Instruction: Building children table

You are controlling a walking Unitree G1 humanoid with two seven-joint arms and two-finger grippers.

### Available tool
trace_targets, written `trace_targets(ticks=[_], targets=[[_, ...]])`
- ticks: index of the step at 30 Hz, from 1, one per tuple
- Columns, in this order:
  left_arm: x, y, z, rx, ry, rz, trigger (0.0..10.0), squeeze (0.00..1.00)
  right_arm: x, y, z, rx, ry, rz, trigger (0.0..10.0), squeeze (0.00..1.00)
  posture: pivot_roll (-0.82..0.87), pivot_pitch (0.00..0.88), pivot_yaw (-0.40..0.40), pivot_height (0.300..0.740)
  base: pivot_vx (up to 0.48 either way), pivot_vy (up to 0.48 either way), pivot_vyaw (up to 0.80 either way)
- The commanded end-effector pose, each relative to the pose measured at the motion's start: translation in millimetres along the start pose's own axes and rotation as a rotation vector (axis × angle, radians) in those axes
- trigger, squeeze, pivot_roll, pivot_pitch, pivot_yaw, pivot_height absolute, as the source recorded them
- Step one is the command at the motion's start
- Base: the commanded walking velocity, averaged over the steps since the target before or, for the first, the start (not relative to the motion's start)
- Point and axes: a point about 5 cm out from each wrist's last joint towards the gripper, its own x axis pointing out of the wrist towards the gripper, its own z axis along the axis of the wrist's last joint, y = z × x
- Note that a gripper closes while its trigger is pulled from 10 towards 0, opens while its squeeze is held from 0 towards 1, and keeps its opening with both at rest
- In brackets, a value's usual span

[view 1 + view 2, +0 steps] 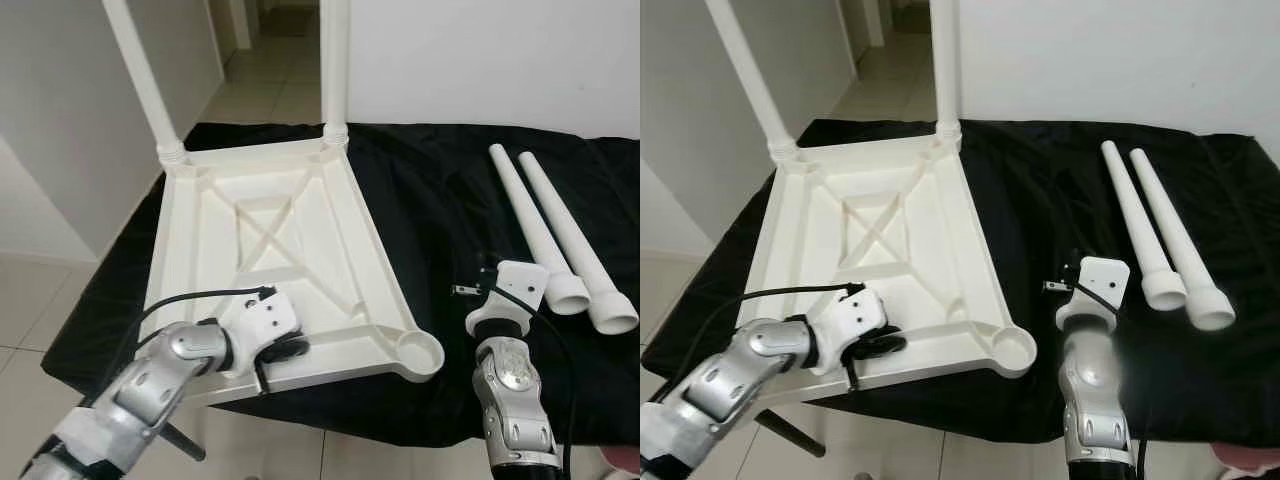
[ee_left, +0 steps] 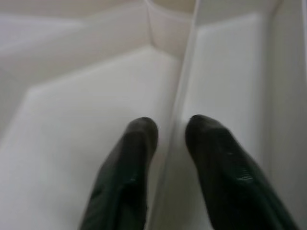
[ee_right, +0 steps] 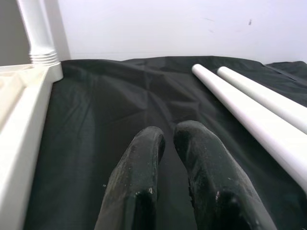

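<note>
A white plastic table top lies upside down on a black cloth. Two white legs stand screwed into its far corners. The near right corner socket is empty. Two loose white legs lie side by side on the cloth to the right. My left gripper sits at the table top's near edge, its fingers open astride a thin rib. My right gripper hovers low over bare cloth between the table top and the loose legs, shut with nothing in it.
The black cloth covers a low platform whose near edge lies just before my arms. A white wall stands behind it. Tiled floor and a corridor lie to the left and beyond.
</note>
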Motion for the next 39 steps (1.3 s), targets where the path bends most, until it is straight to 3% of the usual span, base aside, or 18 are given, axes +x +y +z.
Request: trace_targets(ticks=[1, 7, 8, 9, 14, 17, 23, 26, 27, 32, 33, 39], targets=[[1.1, 5.2, 7, 0.023, -0.028, 0.041, 10.0, 1.00, -0.6, 0.7, -2, -0.003, 0.005, -0.005, 10.0, 0.00, -0.09, 0.073, 0.082, 0.740, 0.000, 0.000, 0.00], [7.0, 5.9, 25, 0.011, -0.130, 0.064, 10.0, 1.00, -0.6, -0.6, -2, 0.004, 0.000, -0.026, 10.0, 0.00, -0.09, 0.068, 0.092, 0.740, 0.000, 0.000, 0.00], [7.1, 6.0, 30, -0.007, -0.162, 0.077, 10.0, 0.28, -0.6, -1.3, -2, 0.005, 0.001, -0.033, 10.0, 0.00, -0.09, 0.071, 0.091, 0.740, 0.000, 0.000, 0.00], [7.0, 6.2, 36, -0.020, -0.205, 0.093, 10.0, 0.00, -0.2, -2.1, -3, 0.007, 0.004, -0.042, 10.0, 0.00, -0.09, 0.071, 0.091, 0.740, 0.000, 0.000, 0.00], [5.9, 11.1, 53, -0.047, -0.313, 0.165, 10.0, 0.00, 4.0, -1.5, -2, 0.019, 0.000, -0.060, 10.0, 0.00, -0.09, 0.063, 0.090, 0.740, 0.000, 0.000, 0.00], [4.8, 19.7, 66, -0.105, -0.401, 0.259, 10.0, 0.00, 8.6, -2.0, -3, 0.034, 0.011, -0.099, 10.0, 0.00, -0.09, 0.045, 0.085, 0.740, 0.000, 0.000, 0.00], [7.1, 37.8, 75, -0.229, -0.455, 0.360, 10.0, 0.00, 21.8, -0.7, 3, 0.036, -0.002, -0.149, 10.0, 0.00, -0.10, 0.045, 0.079, 0.740, 0.000, 0.000, 0.00], [8.1, 41.3, 76, -0.242, -0.460, 0.385, 10.0, 0.00, 24.5, 0.2, 5, 0.041, -0.006, -0.154, 10.0, 0.00, -0.10, 0.046, 0.077, 0.740, 0.000, 0.000, 0.00], [10.5, 46.1, 75, -0.294, -0.465, 0.422, 10.0, 0.00, 27.0, 2.2, 6, 0.058, -0.009, -0.160, 10.0, 0.00, -0.10, 0.046, 0.073, 0.740, 0.000, 0.000, 0.00], [9.8, 49.9, 76, -0.370, -0.514, 0.450, 10.0, 0.00, 27.5, 7.5, 10, 0.094, -0.026, -0.137, 10.0, 0.00, -0.12, 0.046, 0.073, 0.740, 0.000, 0.000, 0.00], [13.6, 51.3, 71, -0.458, -0.508, 0.455, 10.0, 0.00, 27.1, 11.5, 13, 0.124, -0.034, -0.126, 10.0, 0.00, -0.13, 0.048, 0.071, 0.740, 0.000, 0.000, 0.00], [20.2, 50.7, 73, -0.504, -0.521, 0.474, 10.0, 0.00, 23.3, 14.3, 14, 0.119, -0.014, -0.151, 10.0, 0.00, -0.14, 0.057, 0.065, 0.740, 0.000, 0.000, 0.00]])
